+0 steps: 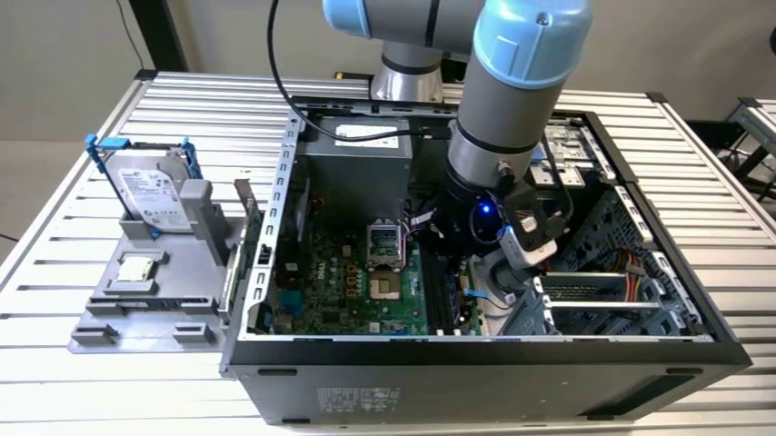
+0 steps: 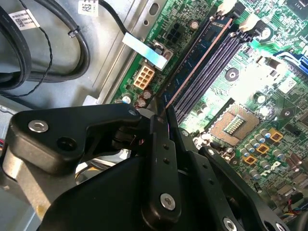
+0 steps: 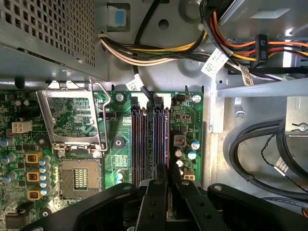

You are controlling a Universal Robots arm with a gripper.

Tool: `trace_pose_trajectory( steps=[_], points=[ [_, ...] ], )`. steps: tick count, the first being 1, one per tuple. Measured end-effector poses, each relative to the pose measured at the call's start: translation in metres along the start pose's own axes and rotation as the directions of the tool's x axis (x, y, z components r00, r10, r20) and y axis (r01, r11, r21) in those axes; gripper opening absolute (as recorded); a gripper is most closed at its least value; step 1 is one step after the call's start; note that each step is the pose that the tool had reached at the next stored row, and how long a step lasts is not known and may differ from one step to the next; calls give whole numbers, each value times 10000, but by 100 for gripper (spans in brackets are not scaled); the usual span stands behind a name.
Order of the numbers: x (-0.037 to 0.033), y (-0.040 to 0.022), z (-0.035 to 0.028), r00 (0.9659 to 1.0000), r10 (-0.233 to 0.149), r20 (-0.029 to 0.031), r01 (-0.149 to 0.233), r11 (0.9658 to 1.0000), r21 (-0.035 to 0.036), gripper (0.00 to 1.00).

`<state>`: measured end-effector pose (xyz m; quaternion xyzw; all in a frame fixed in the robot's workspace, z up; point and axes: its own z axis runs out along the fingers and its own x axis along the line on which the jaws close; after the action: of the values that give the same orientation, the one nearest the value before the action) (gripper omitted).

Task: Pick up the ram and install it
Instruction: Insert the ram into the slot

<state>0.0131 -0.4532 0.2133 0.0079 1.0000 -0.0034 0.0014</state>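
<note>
Partly hidden, ram meets gripper.

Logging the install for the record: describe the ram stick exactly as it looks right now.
The ram is a long, thin, dark board with a coppery lower edge, standing on edge in the outermost memory slot of the green motherboard, beside the empty purple slots. Its near end lies between the fingertips of the gripper; its far end reaches the white latch.

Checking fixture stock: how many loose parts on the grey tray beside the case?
3. A silver hard drive in a blue bracket stands upright at the grey tray's far end; a small square silver processor chip lies flat nearer the camera. A green expansion card at the tray's right edge is partly hidden by the case wall.
</note>
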Motion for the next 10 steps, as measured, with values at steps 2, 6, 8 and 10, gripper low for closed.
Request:
trace_pose_trajectory(
  steps=[2, 6, 8, 10],
  points=[
    [0, 0, 0, 10000, -1, -1, 1, 10000, 0, 0],
    [-1, 1, 2, 10000, -1, -3, 1, 10000, -5, 100],
    [0, 0, 1, 10000, 0, -4, 0, 10000, -1, 100],
    [-3, 0, -8, 10000, 0, -24, 0, 10000, -1, 100]
  ],
)
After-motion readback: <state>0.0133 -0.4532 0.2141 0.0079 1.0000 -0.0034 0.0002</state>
